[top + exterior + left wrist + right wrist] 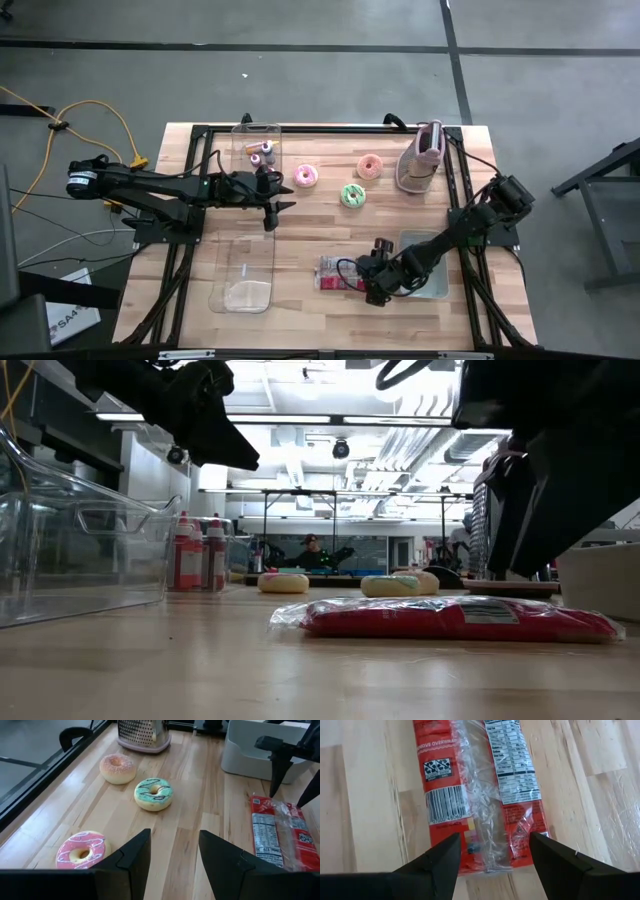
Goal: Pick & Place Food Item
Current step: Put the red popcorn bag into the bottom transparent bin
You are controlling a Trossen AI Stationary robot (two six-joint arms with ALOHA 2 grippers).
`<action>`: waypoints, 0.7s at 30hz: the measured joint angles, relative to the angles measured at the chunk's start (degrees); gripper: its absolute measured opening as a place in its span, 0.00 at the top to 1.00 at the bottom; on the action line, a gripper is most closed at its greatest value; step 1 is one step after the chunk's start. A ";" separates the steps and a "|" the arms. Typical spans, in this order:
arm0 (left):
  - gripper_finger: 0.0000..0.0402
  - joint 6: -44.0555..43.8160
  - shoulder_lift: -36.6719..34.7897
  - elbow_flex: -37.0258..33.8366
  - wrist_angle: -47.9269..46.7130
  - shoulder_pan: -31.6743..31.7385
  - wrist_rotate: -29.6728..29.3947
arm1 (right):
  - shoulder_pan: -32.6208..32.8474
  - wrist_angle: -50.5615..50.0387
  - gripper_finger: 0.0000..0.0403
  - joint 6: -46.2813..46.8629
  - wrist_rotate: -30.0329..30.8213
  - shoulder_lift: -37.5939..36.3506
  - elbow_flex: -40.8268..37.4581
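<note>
A red food packet in clear wrap [335, 272] [480, 785] lies flat on the wooden table near its front edge. My right gripper [375, 282] [492, 855] hangs open just above the packet's right end, fingers slanting down on either side of it, clear of the wrap in the low view [450, 618]. My left gripper [275, 205] [175, 855] waits open above the table's left middle, nothing between its fingers. Three toy donuts rest on the table: pink [305, 177], green [352, 195] and peach [370, 165].
A white bin [428, 268] stands right of the packet, under my right arm. A clear tub [245, 270] sits at front left, another with small bottles [257, 148] at back left. A grater [422, 158] stands at back right.
</note>
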 joint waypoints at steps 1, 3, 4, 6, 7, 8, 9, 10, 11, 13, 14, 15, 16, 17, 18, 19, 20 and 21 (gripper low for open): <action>0.60 0.00 0.00 0.00 0.00 -0.01 0.02 | 0.00 0.01 0.44 0.00 0.00 0.00 0.00; 0.60 0.00 0.00 0.00 -0.01 -0.01 0.03 | 0.00 -0.04 0.44 -0.06 -0.02 0.00 0.00; 0.60 0.00 0.00 0.00 -0.02 -0.01 0.04 | 0.00 0.01 0.44 -0.06 -0.04 0.00 0.00; 0.60 0.00 0.00 0.00 -0.01 -0.01 0.05 | 0.00 -0.01 0.44 -0.09 -0.04 0.00 0.00; 0.60 0.00 0.00 0.00 0.00 0.00 0.06 | 0.00 0.00 0.44 -0.09 -0.07 0.00 0.00; 0.60 0.00 0.00 0.00 -0.02 -0.02 0.07 | 0.00 0.06 0.44 -0.09 -0.07 0.00 0.00; 0.60 0.00 0.00 0.00 -0.02 0.00 0.13 | 0.00 0.08 0.44 -0.11 -0.07 0.00 0.00; 0.60 0.00 0.00 0.00 -0.02 -0.02 0.22 | 0.00 0.05 0.44 -0.11 -0.07 0.00 0.00; 0.60 0.00 0.00 0.00 -0.02 0.00 0.21 | 0.00 0.03 0.44 -0.11 -0.07 0.00 0.00; 0.60 0.00 0.00 0.00 -0.02 0.00 0.22 | 0.00 0.08 0.44 -0.11 -0.09 0.00 0.00; 0.60 0.00 0.00 0.00 -0.02 -0.02 0.20 | 0.00 0.05 0.44 -0.11 -0.31 0.00 0.00; 0.60 0.00 0.00 0.00 -0.02 -0.01 0.20 | 0.00 0.06 0.44 -0.09 -0.81 0.00 0.00; 0.60 0.00 0.00 0.00 -0.03 -0.01 0.19 | 0.00 0.10 0.44 -0.09 -1.13 0.00 0.00; 0.60 0.00 0.00 0.00 0.00 -0.01 0.20 | 0.00 0.08 0.44 -0.09 -1.16 0.00 0.00; 0.60 0.00 0.00 0.00 0.17 0.00 0.20 | 0.00 0.08 0.44 -0.09 -1.16 0.00 0.00; 0.60 0.00 0.00 0.00 0.63 -0.02 0.19 | 0.00 0.10 0.44 -0.09 -1.16 0.00 0.00; 0.60 -0.01 0.00 0.00 1.13 -0.01 0.19 | 0.00 0.10 0.44 -0.11 -1.16 0.00 0.00; 0.60 0.00 0.00 0.00 1.62 -0.01 0.19 | 0.00 0.10 0.44 -0.09 -1.16 0.00 0.00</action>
